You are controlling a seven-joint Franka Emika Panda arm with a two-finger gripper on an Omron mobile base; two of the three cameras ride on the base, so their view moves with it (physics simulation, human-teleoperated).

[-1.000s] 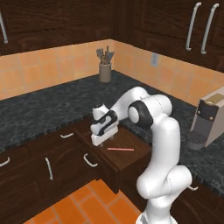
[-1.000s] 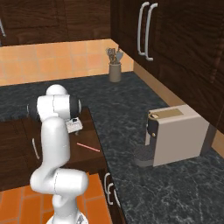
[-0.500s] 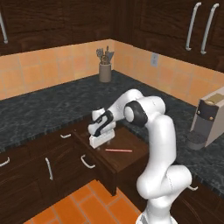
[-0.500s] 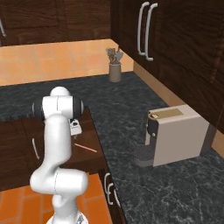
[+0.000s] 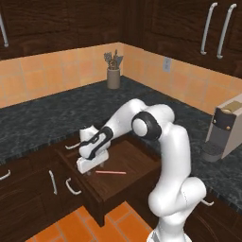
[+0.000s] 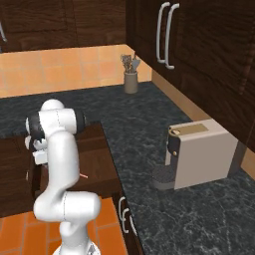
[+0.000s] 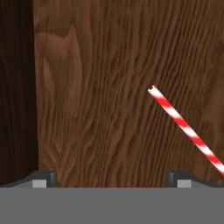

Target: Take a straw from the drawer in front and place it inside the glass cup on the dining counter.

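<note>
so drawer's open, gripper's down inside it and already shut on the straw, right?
Not shut on it. In the hand view the straw lies loose on the drawer floor, off to one side of the open gripper. Drawer open and gripper down inside: correct.

drawer: pulled out below the counter
straw: flat on the drawer floor, near the front
gripper: over the drawer's left part, just left of the straw's end
utensil holder: back corner of the counter
coffee machine: far right on the counter

Even, soft, shadowless rendered light
</note>
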